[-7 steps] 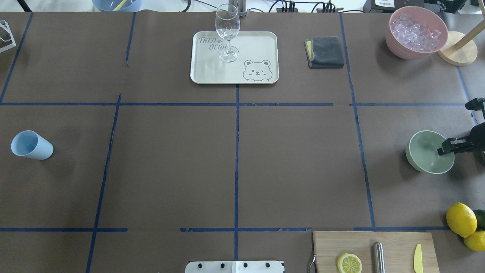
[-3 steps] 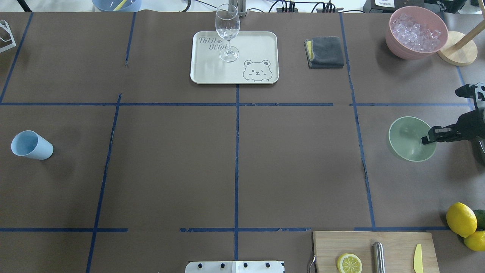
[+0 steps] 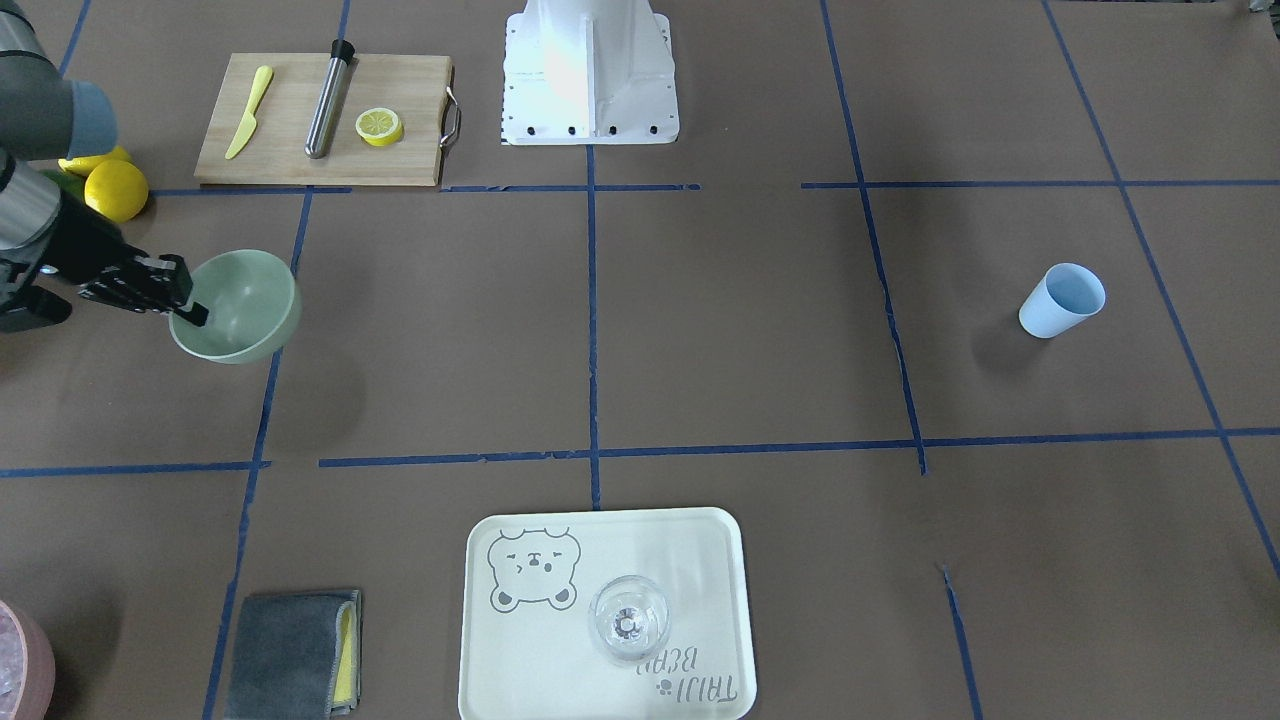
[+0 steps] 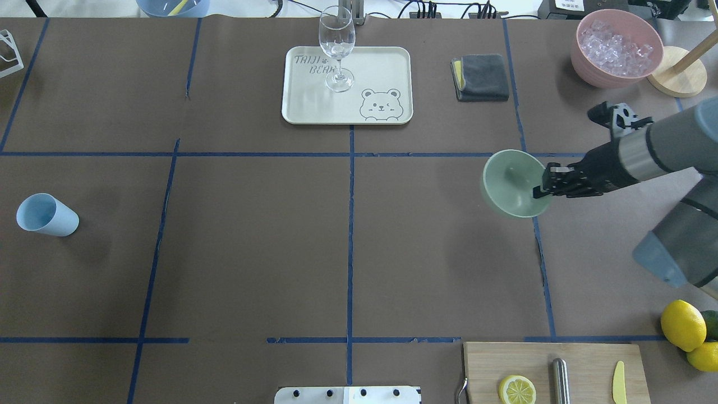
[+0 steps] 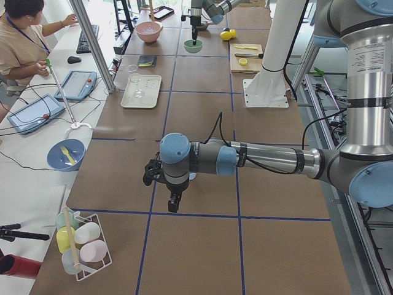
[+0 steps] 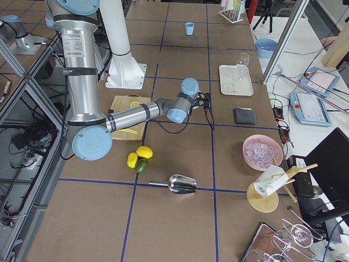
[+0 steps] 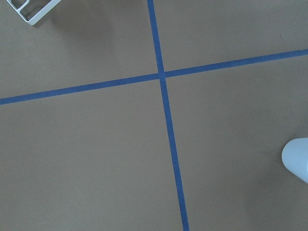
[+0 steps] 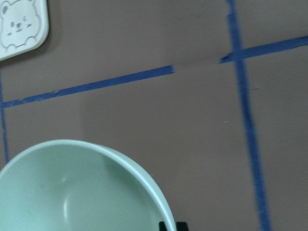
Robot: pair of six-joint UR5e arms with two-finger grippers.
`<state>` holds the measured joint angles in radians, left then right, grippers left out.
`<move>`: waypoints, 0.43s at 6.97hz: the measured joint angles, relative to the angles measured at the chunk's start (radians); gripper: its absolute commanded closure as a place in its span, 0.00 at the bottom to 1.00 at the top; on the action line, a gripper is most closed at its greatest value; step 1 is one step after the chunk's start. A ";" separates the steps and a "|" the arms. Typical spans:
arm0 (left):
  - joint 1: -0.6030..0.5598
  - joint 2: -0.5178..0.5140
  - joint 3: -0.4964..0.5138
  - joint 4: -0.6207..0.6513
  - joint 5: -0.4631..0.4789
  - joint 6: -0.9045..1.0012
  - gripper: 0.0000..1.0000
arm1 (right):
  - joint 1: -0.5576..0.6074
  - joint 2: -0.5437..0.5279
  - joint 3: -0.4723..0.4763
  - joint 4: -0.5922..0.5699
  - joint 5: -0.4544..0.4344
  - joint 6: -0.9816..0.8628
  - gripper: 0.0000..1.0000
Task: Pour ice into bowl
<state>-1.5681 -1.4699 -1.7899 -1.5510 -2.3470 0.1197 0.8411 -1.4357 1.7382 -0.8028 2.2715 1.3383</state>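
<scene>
While right fingers (image 4: pixel 552 185) pinch empty bowl (image 4: pixel 507 185) rim aloft, ice (image 4: pixel 614 47) fills pink bowl (image 4: pixel 589 76); left fingers' state unclear.

a mint-green bowl (image 8: pixel 72 192) is seen lower left over a brown worktop (image 8: pixel 144 125) crossed by blue tape (image 8: pixel 246 120); a bear-printed tray (image 8: pixel 21 26) is cropped top left.

1. Right arm (image 4: pixel 667 148), overhead view's right: silver-grey tubes, pale blue joint cap (image 4: pixel 653 264), black right gripper (image 4: pixel 538 192).
2. Left arm (image 5: pixel 270 158), left-side view's centre: silver tubes, blue caps (image 5: pixel 175 147), black cable (image 5: pixel 219 115), white label (image 5: pixel 374 58).
3. White base (image 3: pixel 590 70), front view's top centre, dotted with dark screws.
</scene>
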 measured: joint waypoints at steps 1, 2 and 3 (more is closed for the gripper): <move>0.005 -0.001 -0.023 -0.002 0.000 0.001 0.00 | -0.094 0.083 0.000 -0.006 -0.080 0.116 1.00; 0.011 -0.001 -0.033 -0.006 0.001 0.002 0.00 | -0.191 0.163 -0.003 -0.031 -0.178 0.204 1.00; 0.016 -0.001 -0.037 -0.012 -0.001 0.002 0.00 | -0.267 0.258 -0.008 -0.114 -0.262 0.250 1.00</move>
<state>-1.5520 -1.4711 -1.8272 -1.5633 -2.3483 0.1215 0.5738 -1.1776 1.7297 -0.9163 2.0091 1.5886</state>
